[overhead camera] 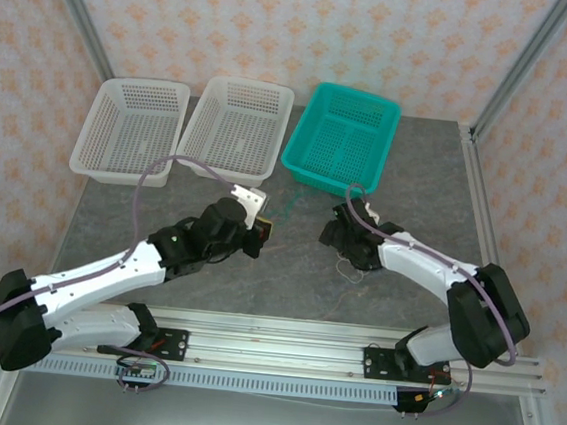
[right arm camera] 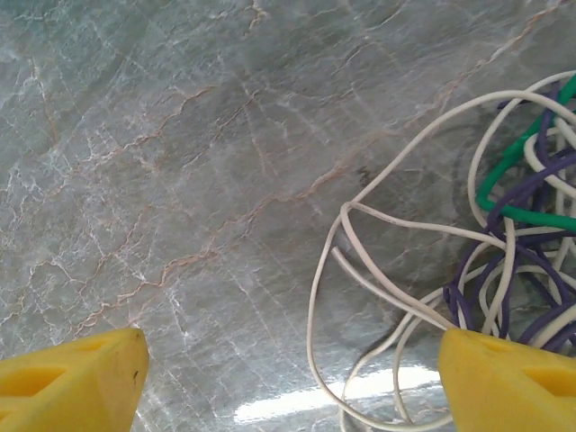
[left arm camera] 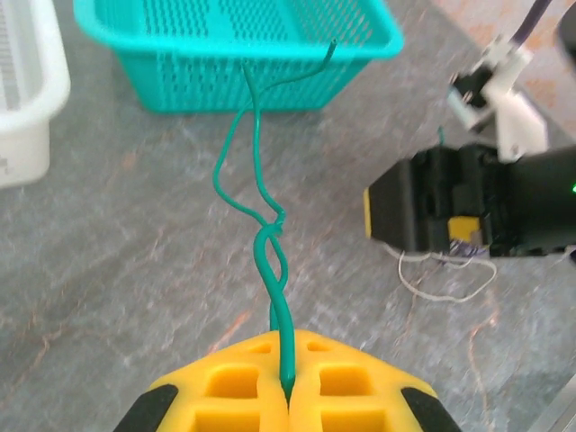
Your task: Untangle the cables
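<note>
Plainly, the left gripper [left arm camera: 288, 396] was clenched on a thin green plastic-coated wire [left arm camera: 272, 270]. The wire ran straight ahead from between the yellow fingertips [left arm camera: 234, 396] and twisted on itself just beyond them. It then parted into two strands reaching towards the teal perforated plastic basket [left arm camera: 198, 81] farther ahead.

The right gripper [right arm camera: 288, 382] stood wide apart, grasping nothing, low over the grey marbled tabletop [right arm camera: 180, 180]. The wispy tangle of white, purple and green wires [right arm camera: 517, 243] lay against the fingertip [right arm camera: 504, 378] at the right of its wrist view, with one white loop reaching into the gap between the fingers.

These cables looked very light, limp and springy. They would likely slide out of a loose pinch, and a tug would drag the whole knot along. A single outlying white loop seemed the best place to take hold, though whether it ran free of the knot was hard to tell.
</note>
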Tool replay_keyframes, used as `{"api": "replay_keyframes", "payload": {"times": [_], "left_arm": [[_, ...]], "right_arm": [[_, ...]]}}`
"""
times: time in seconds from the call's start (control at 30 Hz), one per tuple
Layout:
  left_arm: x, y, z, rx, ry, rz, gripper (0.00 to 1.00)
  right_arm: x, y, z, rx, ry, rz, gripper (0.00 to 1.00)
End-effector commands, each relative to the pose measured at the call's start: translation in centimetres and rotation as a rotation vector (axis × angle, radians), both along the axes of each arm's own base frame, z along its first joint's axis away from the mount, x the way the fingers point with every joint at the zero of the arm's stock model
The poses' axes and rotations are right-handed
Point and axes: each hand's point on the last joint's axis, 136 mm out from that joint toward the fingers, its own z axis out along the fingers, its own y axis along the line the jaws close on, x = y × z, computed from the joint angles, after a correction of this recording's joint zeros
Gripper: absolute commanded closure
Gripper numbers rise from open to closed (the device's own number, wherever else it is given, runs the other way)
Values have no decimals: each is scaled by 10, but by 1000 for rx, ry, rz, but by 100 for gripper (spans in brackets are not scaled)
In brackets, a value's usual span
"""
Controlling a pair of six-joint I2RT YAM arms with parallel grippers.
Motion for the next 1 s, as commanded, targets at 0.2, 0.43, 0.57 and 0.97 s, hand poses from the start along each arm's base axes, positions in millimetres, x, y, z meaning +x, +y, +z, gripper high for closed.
{"api": "replay_keyframes", "payload": {"times": [0.2, 0.43, 0.57, 0.97], "left_arm": [[76, -33, 105, -65, -272, 122, 100], [154, -88, 110, -44, -302, 120, 100], [203, -112, 80, -13, -258, 140, 100], [223, -122, 65, -69, -223, 172, 55]], "right_arm": [[1, -15, 110, 128, -309, -34, 14], [-15, -57, 154, 117, -440, -157, 14], [-23, -63, 156, 134, -434, -172, 14], [-44, -94, 109, 34, -271, -286, 13]]}}
